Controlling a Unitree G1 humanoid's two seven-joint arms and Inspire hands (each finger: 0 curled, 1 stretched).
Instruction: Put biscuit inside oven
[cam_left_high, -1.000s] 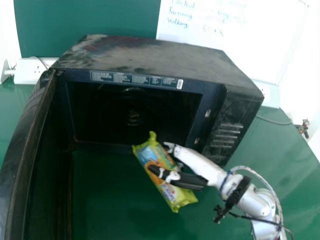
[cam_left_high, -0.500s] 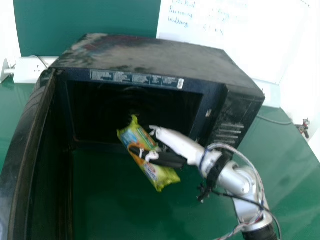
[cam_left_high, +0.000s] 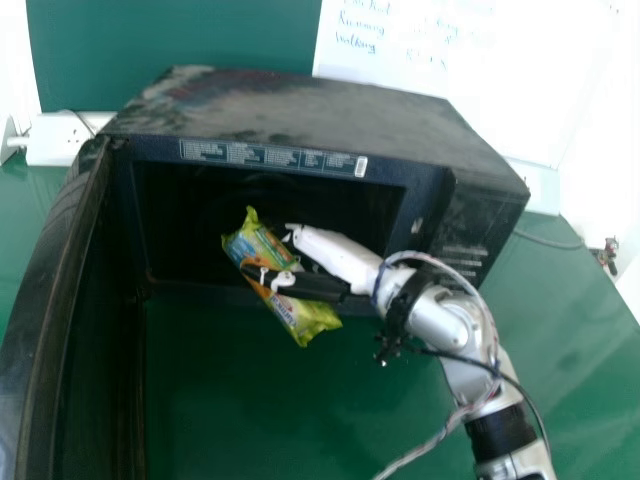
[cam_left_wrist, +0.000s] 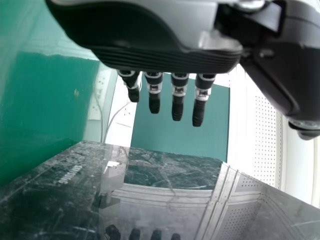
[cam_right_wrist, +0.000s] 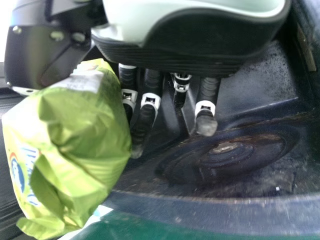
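In the head view my right hand (cam_left_high: 318, 270) is at the oven's opening, its thumb and fingers pinching a green biscuit packet (cam_left_high: 285, 310). The packet hangs tilted, its upper end in front of the dark cavity. The black oven (cam_left_high: 320, 115) has its door (cam_left_high: 60, 290) swung out at the left. In the right wrist view the packet (cam_right_wrist: 75, 150) lies beside the fingers of my right hand (cam_right_wrist: 145, 112), with the oven floor (cam_right_wrist: 250, 180) beyond. My left hand (cam_left_wrist: 177, 97) holds nothing, fingers straight, over a dark glossy surface (cam_left_wrist: 150, 175) in the left wrist view.
Green table (cam_left_high: 250, 400) spreads below the oven's opening and to its right. White sockets (cam_left_high: 60, 142) stand behind the oven at the left. A whiteboard (cam_left_high: 470, 80) with handwriting is behind it at the right.
My right hand has carried the packet leftward and up in the head view, from below the opening's right part to the front of the cavity. Oven and door have stayed put.
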